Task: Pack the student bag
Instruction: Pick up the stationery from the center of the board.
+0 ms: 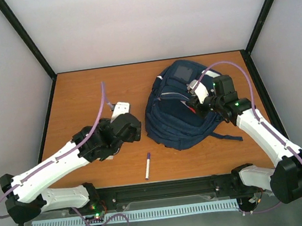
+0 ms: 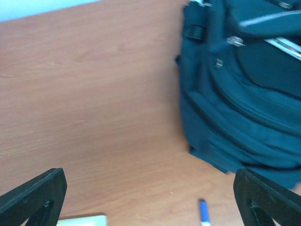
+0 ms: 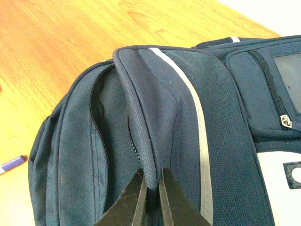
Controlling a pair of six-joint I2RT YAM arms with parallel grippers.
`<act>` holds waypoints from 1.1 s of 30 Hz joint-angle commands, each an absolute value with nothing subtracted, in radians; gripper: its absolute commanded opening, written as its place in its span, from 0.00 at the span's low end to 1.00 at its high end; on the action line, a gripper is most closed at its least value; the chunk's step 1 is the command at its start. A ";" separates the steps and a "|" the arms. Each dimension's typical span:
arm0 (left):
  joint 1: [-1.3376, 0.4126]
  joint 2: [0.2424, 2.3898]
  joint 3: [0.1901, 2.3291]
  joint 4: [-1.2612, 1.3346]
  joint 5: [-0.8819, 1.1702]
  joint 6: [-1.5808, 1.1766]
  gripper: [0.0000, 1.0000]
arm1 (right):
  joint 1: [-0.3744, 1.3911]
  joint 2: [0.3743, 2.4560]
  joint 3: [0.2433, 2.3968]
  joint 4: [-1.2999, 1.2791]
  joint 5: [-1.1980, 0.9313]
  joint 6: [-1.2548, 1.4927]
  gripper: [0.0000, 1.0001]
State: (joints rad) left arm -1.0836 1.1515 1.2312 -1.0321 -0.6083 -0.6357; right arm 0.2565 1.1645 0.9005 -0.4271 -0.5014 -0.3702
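Atop student bag (image 3: 178, 108), right pincer (image 3: 151, 173) pinching flap, arm bent

large navy blue cloth backpack (image 3: 178, 108): coarse woven fabric, matt | thin pale stripe (image 3: 200, 132): smooth tape, faint sheen | small zip pull (image 3: 284, 121): shiny metal | orange-brown wooden table (image 3: 61, 42): smooth, grained, soft sheen | right gripper (image 3: 151, 172) fingers (image 3: 127, 205): black matt plastic | slim white pen (image 1: 147, 167): smooth plastic

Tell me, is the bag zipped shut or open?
Open: the right gripper pinches a flap of the bag, zipper teeth bare along its edge.
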 commanded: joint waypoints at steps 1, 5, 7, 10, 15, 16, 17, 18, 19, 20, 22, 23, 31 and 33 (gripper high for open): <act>-1.051 1.123 1.187 -1.091 -0.858 -0.758 1.00 | 0.248 1.165 0.907 -0.388 -0.535 -0.372 0.08; -0.928 1.037 1.075 -1.001 -0.654 -0.778 0.98 | 0.248 1.173 0.910 -0.393 -0.537 -0.376 0.08; -0.890 1.037 1.026 -0.956 -0.513 -0.732 0.89 | 0.247 1.169 0.908 -0.392 -0.532 -0.377 0.08; -0.885 1.091 0.989 -0.911 -0.330 -0.668 0.80 | 0.248 1.167 0.908 -0.391 -0.531 -0.379 0.08; -0.887 1.179 0.900 -0.803 -0.092 -0.681 0.64 | 0.247 1.173 0.908 -0.393 -0.534 -0.382 0.08; -0.891 1.183 0.877 -0.767 -0.048 -0.685 0.62 | 0.247 1.173 0.909 -0.394 -0.532 -0.383 0.08; -0.898 1.188 0.860 -0.747 -0.016 -0.692 0.61 | 0.249 1.172 0.910 -0.394 -0.530 -0.383 0.08; -0.912 1.195 0.849 -0.719 0.002 -0.696 0.61 | 0.248 1.171 0.909 -0.394 -0.529 -0.382 0.08; -0.929 1.208 0.843 -0.704 0.016 -0.697 0.61 | 0.248 1.172 0.910 -0.394 -0.529 -0.384 0.08; -0.951 1.222 0.842 -0.696 0.027 -0.702 0.61 | 0.248 1.172 0.910 -0.395 -0.530 -0.386 0.08; -0.989 1.260 0.844 -0.693 0.026 -0.714 0.59 | 0.248 1.176 0.910 -0.396 -0.531 -0.388 0.08; -1.008 1.292 0.850 -0.698 0.019 -0.721 0.56 | 0.247 1.178 0.910 -0.397 -0.532 -0.388 0.08; -1.130 1.488 0.955 -0.832 -0.096 -0.730 0.50 | 0.247 1.183 0.911 -0.402 -0.534 -0.391 0.08; -1.147 1.526 0.977 -0.858 -0.120 -0.739 0.49 | 0.248 1.182 0.911 -0.402 -0.534 -0.391 0.08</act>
State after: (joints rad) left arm -1.1133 1.4776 0.9031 -0.7891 -0.0593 -0.7185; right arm 0.2565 1.1820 0.9005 -0.4290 -0.5133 -0.3779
